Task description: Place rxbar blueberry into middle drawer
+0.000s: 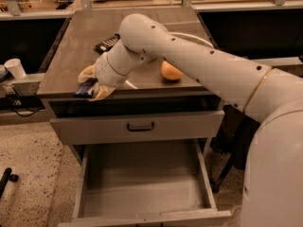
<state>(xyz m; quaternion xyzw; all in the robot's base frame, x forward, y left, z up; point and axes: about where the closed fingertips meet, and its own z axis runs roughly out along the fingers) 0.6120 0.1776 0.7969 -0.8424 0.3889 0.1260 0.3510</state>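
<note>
Room: workshop with a speckled floor (28,150); more work surfaces run along the back wall.
Bench: grey cabinet with a brown top (78,48), seen from the front and above.
Arm: thick white arm (203,65) comes in from the right and crosses the bench top down to its front-left corner.
End effector: (90,85) at the front-left edge of the bench, its two pale yellowish fingers (101,92) closed on the blue snack bar, one above and one below.
Blue snack bar: (81,91) dark wrapper, held roughly flat, its free end pointing left and slightly out over the bench edge. Cannot tell whether its underside touches the top.
Open drawer: (142,188) lowest in the cabinet, pulled far out toward the camera; plain grey floor, low side walls. It lies below the held bar and to its right, well apart from it.
Upper drawer: (94,128) partly open, dark handle (140,126) at mid-front, directly under the bench edge.
Orange: (171,71) on the bench right of centre, just beside the arm.
Black bar: (107,42) on the bench behind the wrist, white print on it, partly hidden by the arm.
Cup: (15,68) white, on a lower ledge left of the cabinet, near some cables.
Floor item: dark object (5,179) at the left edge; cannot tell what it is.
</note>
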